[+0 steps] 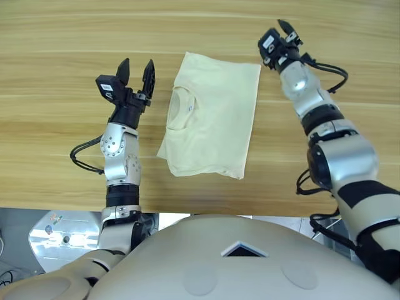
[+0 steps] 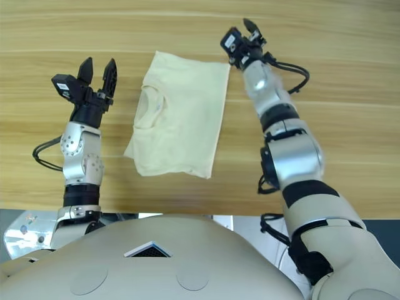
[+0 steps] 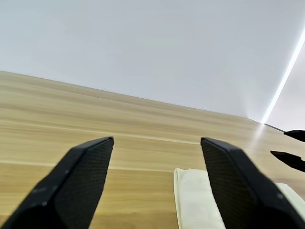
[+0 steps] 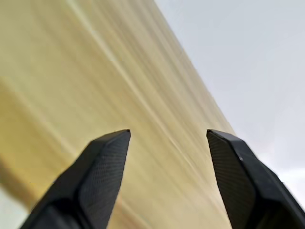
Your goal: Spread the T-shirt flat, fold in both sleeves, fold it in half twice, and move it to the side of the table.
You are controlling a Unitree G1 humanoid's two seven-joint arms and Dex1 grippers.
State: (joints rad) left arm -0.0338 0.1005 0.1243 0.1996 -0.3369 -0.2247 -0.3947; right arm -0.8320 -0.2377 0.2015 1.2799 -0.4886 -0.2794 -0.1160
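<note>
A pale yellow T-shirt (image 1: 209, 115) lies folded into a narrow rectangle in the middle of the wooden table (image 1: 56, 44), collar facing left. My left gripper (image 1: 135, 69) hovers just left of the shirt's far left corner, open, nothing between its fingers; its wrist view catches the shirt's edge (image 3: 195, 200). My right gripper (image 1: 289, 30) is raised beyond the shirt's far right corner, open and empty. The right gripper's fingertips (image 3: 293, 155) also show far off in the left wrist view.
The table's wooden top stretches bare to the left (image 1: 44, 112) and right (image 1: 369, 100) of the shirt. Its near edge (image 1: 187, 214) runs just in front of the shirt's near side.
</note>
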